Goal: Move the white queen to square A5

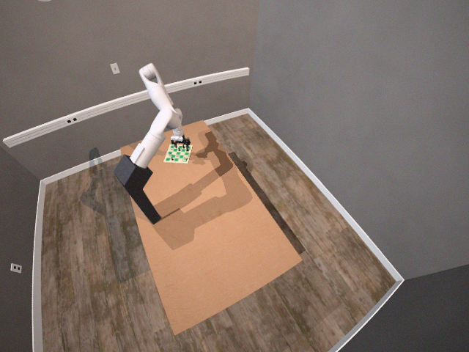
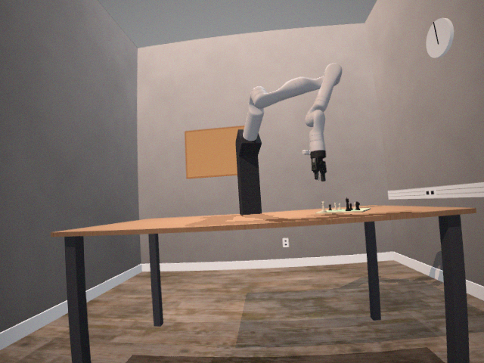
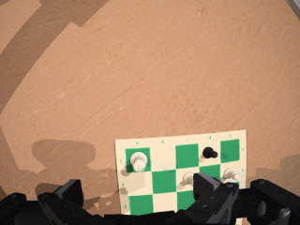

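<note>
The small green and cream chessboard (image 1: 166,160) (image 2: 362,209) (image 3: 164,148) lies on the far part of the table. A tall white piece (image 2: 322,204) (image 3: 138,161), which looks like the white queen, stands upright on a corner green square at the board's edge. My gripper (image 1: 181,142) (image 2: 320,178) (image 3: 137,190) is open and empty. It hangs well above the board, near that piece's side. A black piece (image 3: 209,152) and two small white pieces (image 3: 187,179) (image 3: 229,175) stand on other squares. The near part of the board is hidden behind my fingers in the wrist view.
Several black pieces, the tallest (image 2: 347,203), stand on the board's right side in the exterior view. The wooden table (image 1: 212,246) (image 2: 234,222) (image 3: 157,56) carries the arm's dark pedestal (image 1: 136,185) (image 2: 248,175) left of the board.
</note>
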{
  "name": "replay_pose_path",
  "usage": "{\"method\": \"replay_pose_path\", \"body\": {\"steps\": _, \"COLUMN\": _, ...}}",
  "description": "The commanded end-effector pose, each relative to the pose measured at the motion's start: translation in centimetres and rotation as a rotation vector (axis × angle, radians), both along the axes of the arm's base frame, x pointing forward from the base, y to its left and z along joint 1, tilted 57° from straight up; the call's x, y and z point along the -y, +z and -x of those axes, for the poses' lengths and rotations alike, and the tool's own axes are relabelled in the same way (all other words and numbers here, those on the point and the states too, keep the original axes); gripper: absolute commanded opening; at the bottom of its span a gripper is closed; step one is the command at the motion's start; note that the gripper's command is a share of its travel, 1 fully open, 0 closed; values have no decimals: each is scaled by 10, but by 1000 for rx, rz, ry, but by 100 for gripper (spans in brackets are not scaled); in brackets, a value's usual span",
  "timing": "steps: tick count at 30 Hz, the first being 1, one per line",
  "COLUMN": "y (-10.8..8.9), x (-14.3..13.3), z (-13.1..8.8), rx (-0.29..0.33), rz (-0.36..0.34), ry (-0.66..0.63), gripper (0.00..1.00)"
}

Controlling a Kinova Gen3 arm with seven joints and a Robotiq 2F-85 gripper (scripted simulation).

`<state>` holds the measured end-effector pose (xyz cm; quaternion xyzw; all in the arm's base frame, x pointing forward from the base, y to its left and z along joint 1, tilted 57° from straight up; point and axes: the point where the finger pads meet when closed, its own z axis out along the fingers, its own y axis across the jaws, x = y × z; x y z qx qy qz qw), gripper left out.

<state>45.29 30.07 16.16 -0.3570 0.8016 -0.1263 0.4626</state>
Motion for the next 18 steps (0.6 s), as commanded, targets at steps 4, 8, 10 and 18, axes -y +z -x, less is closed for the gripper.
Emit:
{"method": "replay_pose_path", "body": {"steps": 4, "y": 13, "x": 0, "z": 23, "rx": -3, "rz": 2, "ry": 8, "gripper": 100}}
{"method": "replay_pose_path", "body": {"steps": 8, "y": 18, "x": 1, "z": 30, "rx": -3, "rz": 2, "ry": 8, "gripper": 100}}
{"method": "replay_pose_path", "body": {"steps": 10, "y": 19, "x": 2, "z": 32, "rx": -3, "rz": 3, "ry": 8, "gripper": 100}}
{"method": "replay_pose_path", "body": {"steps": 18, "y": 20, "x": 2, "z": 30, "rx": -1, "rz": 1, "ry": 6, "gripper": 100}}
